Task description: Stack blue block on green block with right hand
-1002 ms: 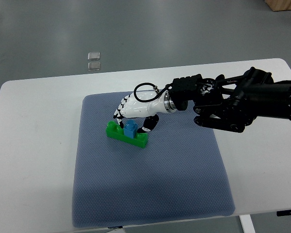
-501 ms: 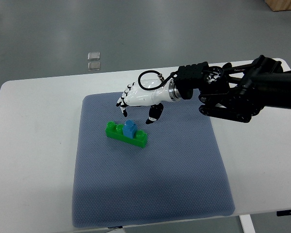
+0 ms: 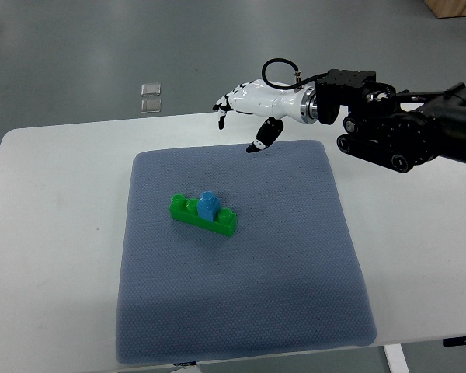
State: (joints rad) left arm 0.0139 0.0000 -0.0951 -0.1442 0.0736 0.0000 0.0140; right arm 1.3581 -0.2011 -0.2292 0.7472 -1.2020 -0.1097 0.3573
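A small blue block [image 3: 209,205] sits on top of a long green block [image 3: 203,215], near its middle, on the blue-grey mat [image 3: 241,295]. My right hand [image 3: 245,116], white with black fingertips, hangs in the air above the mat's far edge, up and to the right of the blocks. Its fingers are spread and hold nothing. The black right arm [image 3: 404,128] comes in from the right edge. The left arm is out of view.
The mat lies on a white table [image 3: 54,256]. Two small clear squares [image 3: 150,97] lie on the grey floor beyond the table's far edge. A wooden corner [image 3: 454,6] shows at the top right.
My right hand let go of the blue block, left it on the green block, and rose up and away to the right, past the mat's far edge.
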